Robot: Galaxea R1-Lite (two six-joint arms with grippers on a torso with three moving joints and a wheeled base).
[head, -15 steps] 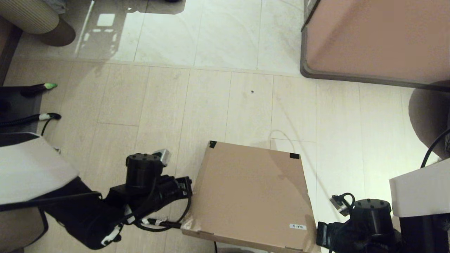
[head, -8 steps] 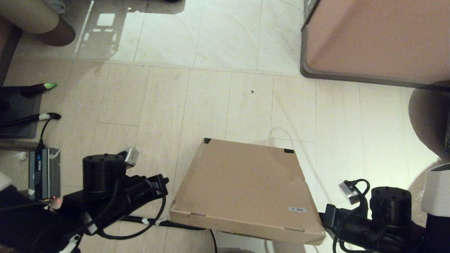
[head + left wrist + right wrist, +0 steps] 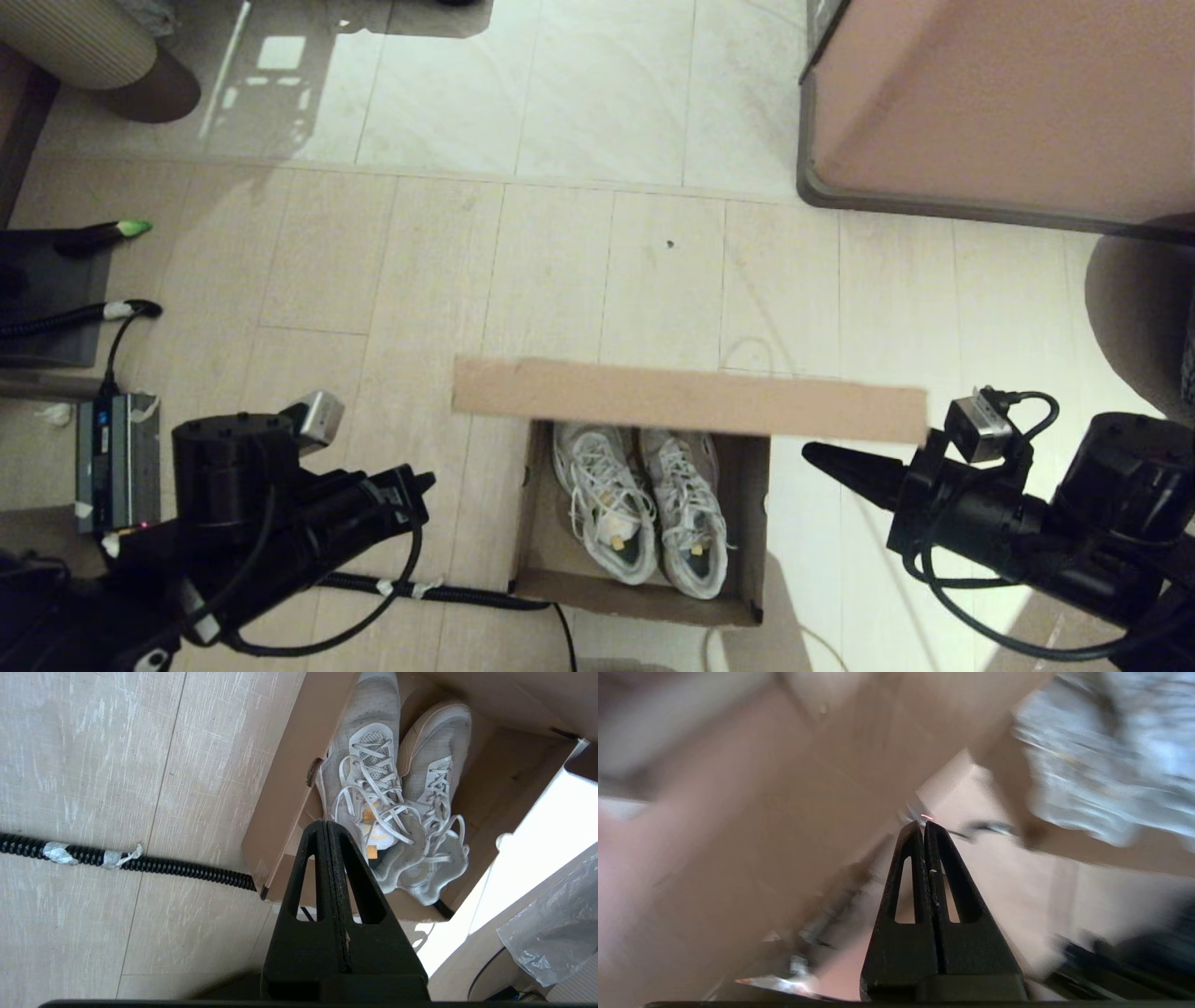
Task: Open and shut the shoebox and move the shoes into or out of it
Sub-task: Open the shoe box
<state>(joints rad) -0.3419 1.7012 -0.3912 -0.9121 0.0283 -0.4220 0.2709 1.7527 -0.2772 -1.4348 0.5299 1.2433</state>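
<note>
The brown cardboard shoebox [image 3: 635, 599] sits on the floor in front of me, and its flip lid [image 3: 691, 399] stands upright at the far side. Inside lie the white and grey sneakers [image 3: 644, 509] side by side, toes toward the lid. My left gripper [image 3: 425, 481] is shut and empty, hovering just left of the box; its wrist view shows the fingertips [image 3: 326, 823] over the box's near left corner [image 3: 275, 826] and the shoes [image 3: 387, 807]. My right gripper [image 3: 810, 453] is shut, just right of the box below the lid's right end. The right wrist view [image 3: 923, 825] is blurred.
A large pinkish-brown cabinet [image 3: 1008, 103] fills the far right. A black coiled cable [image 3: 439, 590] runs along the floor to the box's near left corner. A grey device [image 3: 117, 462] and dark gear [image 3: 47, 280] lie at the left. A beige round object [image 3: 84, 47] is far left.
The lid went from partly raised to standing upright, uncovering the shoes. My right arm rose and swung up beside the lid. My left arm drew back to the left.
</note>
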